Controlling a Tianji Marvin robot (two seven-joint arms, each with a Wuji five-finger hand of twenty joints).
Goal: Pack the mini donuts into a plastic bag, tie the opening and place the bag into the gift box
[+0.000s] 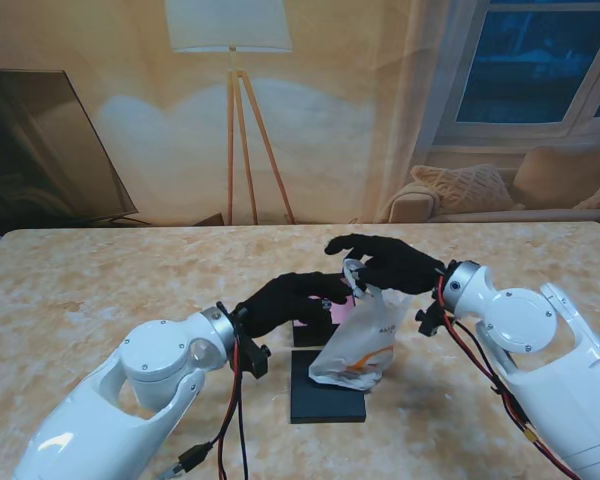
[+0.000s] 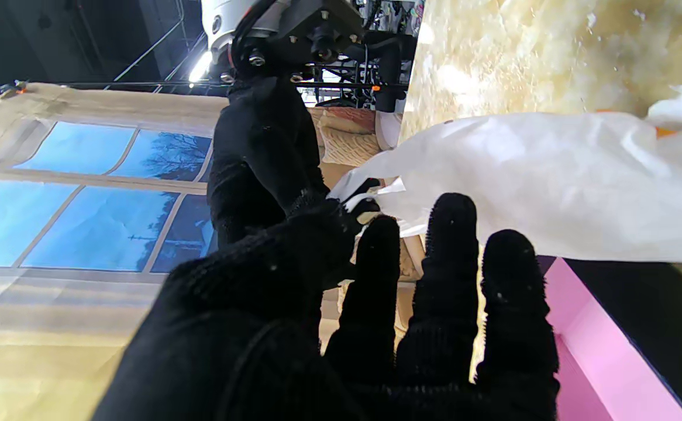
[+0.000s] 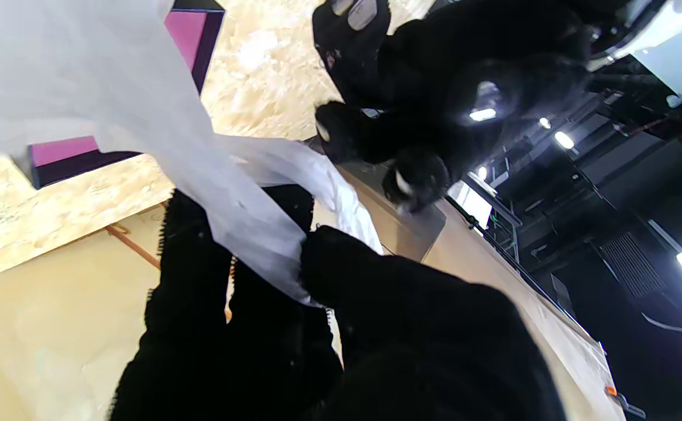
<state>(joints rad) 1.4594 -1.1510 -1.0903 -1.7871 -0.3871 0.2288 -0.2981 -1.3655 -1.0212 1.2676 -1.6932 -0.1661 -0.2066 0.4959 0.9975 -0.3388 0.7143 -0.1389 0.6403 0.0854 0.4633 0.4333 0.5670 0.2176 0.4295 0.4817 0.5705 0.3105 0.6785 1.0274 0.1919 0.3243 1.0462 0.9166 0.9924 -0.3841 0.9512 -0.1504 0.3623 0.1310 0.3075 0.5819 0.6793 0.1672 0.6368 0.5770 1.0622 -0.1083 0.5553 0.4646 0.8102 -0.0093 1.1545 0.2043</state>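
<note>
Stand view: right hand is pinching the plastic bag neck, left hand is spreading empty fingers just left of it.

The bag carries orange print and a line of small lettering on its side in the stand view, too small to read. No other text, label or number can be read anywhere.
</note>
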